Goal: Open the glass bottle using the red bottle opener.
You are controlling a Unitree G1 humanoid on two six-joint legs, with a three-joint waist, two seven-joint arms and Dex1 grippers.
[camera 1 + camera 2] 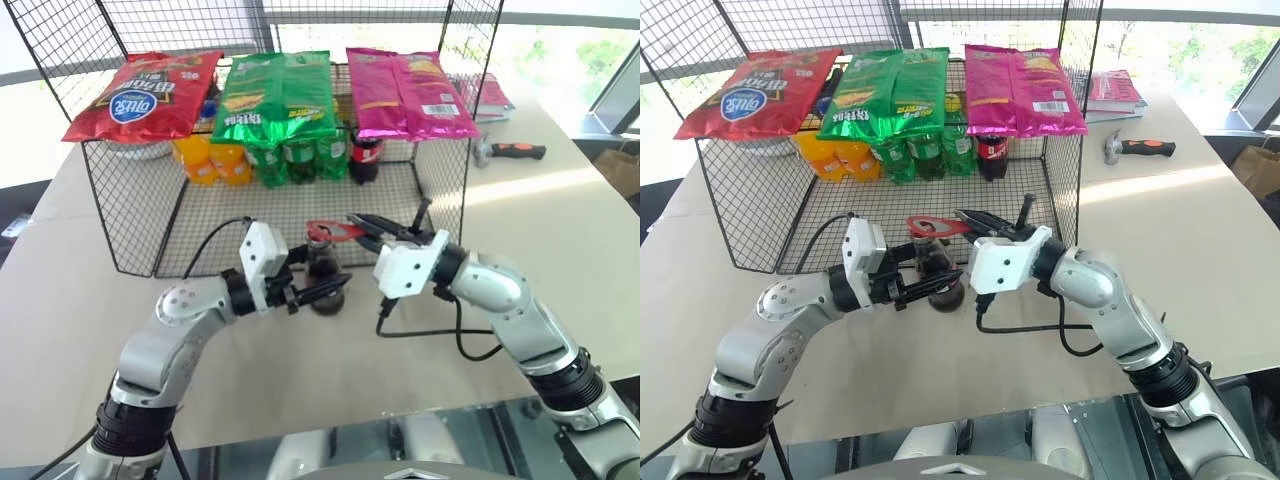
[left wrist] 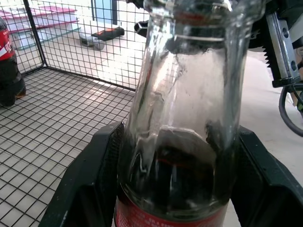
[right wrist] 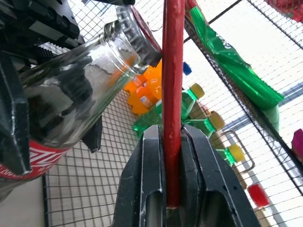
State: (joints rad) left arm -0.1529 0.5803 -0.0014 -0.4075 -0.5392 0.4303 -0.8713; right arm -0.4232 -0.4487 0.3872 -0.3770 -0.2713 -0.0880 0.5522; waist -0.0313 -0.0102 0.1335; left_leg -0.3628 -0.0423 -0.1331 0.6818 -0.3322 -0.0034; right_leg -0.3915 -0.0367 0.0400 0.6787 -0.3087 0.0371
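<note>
The left gripper point(image 1: 318, 293) is clamped around the body of the glass bottle point(image 1: 324, 275), one black finger on each side of the glass just above the red label. The bottle is gripped low on the body, which leaves the neck and cap free for the tool. In the left wrist view the dark liquid is seen filling the lower part of the bottle, with the clear neck rising between the fingers point(image 2: 80, 184).

The right gripper point(image 1: 372, 232) is clenched on the handle of the red bottle opener point(image 1: 335, 231); in the right wrist view the handle is seen edge-on, pinched tight between the two fingers point(image 3: 147, 189). The opener is held roughly level, its ring-shaped head reaching out over the red crown cap point(image 3: 137, 35). Whether the ring is truly hooked under the cap's rim cannot be told, though it lies at or touching the cap. The cap appears to be on the bottle, so the prying is judged not yet done. The level hold probably serves to let the handle be levered upward against the cap's edge while the bottle is steadied from below.

The bottle stands on the pale table point(image 1: 560, 230), just in front of a black wire rack point(image 1: 140, 210). Plastic drink bottles point(image 1: 290, 158) are grouped on the rack's floor, and three crisp bags point(image 1: 280, 95) lie on top. A hammer point(image 1: 510, 152) rests well apart, far on the robot's right.
</note>
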